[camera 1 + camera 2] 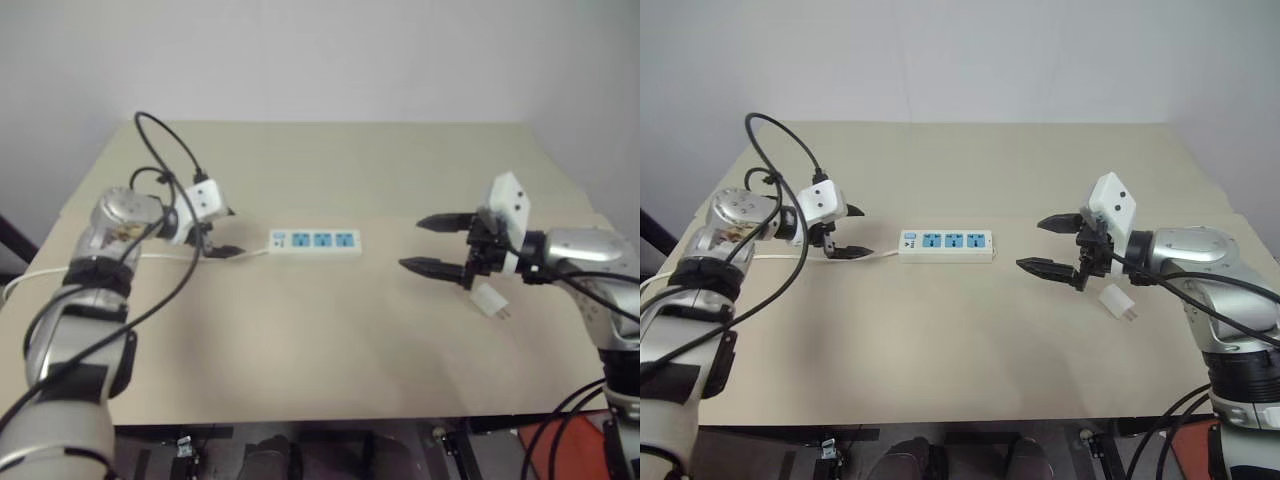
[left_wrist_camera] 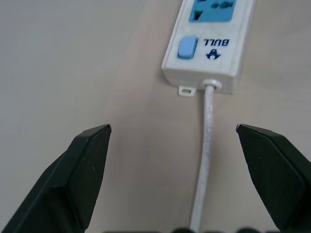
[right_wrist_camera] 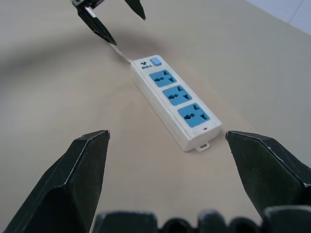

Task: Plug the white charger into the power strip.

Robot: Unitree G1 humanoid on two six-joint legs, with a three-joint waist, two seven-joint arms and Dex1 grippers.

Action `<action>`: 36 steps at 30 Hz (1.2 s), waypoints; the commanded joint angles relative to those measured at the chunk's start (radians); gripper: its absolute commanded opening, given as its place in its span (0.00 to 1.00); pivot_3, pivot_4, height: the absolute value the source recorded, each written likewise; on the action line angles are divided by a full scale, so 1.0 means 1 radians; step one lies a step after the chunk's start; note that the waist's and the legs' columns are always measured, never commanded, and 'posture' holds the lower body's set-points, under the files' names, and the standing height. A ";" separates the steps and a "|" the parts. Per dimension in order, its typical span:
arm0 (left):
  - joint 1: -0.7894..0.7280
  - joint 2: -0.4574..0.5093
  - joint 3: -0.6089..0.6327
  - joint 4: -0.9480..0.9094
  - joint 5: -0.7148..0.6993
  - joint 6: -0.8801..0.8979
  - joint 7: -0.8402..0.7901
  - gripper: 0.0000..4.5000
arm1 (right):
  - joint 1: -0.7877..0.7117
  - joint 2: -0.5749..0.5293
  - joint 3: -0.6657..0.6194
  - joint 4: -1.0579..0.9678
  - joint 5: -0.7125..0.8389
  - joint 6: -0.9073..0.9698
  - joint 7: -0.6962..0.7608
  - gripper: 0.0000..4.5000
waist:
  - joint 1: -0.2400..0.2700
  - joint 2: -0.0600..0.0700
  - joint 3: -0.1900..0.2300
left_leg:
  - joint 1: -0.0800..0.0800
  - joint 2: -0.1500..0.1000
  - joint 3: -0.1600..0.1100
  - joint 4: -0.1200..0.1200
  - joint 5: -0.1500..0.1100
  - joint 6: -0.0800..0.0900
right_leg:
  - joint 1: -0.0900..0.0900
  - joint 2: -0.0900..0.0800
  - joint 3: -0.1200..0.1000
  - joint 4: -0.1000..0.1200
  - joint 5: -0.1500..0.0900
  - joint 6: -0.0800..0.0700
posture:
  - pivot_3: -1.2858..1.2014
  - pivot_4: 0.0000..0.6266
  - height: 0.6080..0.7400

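The power strip (image 1: 315, 242) lies flat in the middle of the beige table, three blue sockets facing up, its switch end and thin white cord (image 2: 206, 160) toward my left gripper. My left gripper (image 1: 233, 232) hovers open just off that switch end, its fingers astride the cord without touching it. My right gripper (image 1: 410, 244) is open and empty, pointing at the strip's other end with a gap of bare table between. The white charger (image 1: 491, 300) lies on the table under my right wrist, behind the fingers. The right wrist view shows the strip (image 3: 177, 107) and the left gripper (image 3: 112, 19) beyond it.
The table (image 1: 320, 350) is bare beige board with its front edge close to me. The strip's cord (image 1: 150, 257) runs off the left side. Black cables loop above my left arm (image 1: 165, 140). A pale wall stands behind the table.
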 commanded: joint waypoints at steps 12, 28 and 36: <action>-0.072 -0.126 -0.098 0.252 0.217 -0.065 0.134 0.81 | 0.042 -0.016 -0.110 -0.067 0.043 0.000 0.002 1.00 | 0.000 -0.001 0.000 | 0.002 0.002 -0.004 0.001 0.000 0.000 | 0.001 -0.001 0.001 0.003 0.000 0.000 | 0.52 0.24 1.00; -0.052 -0.105 -0.046 0.245 0.192 -0.074 0.047 0.01 | 0.060 -0.025 -0.126 -0.069 0.053 0.016 -0.007 1.00 | -0.003 -0.001 0.000 | 0.002 0.003 -0.004 0.002 -0.001 0.002 | -0.001 -0.001 0.002 0.006 0.000 0.000 | 0.52 0.24 1.00; -0.043 -0.075 -0.013 0.190 0.153 -0.118 -0.083 0.01 | 0.081 -0.031 -0.134 -0.087 0.057 0.018 -0.007 1.00 | -0.012 -0.002 0.000 | 0.002 0.003 -0.004 0.002 -0.001 0.002 | -0.002 -0.001 0.002 0.006 0.000 0.000 | 0.52 0.24 1.00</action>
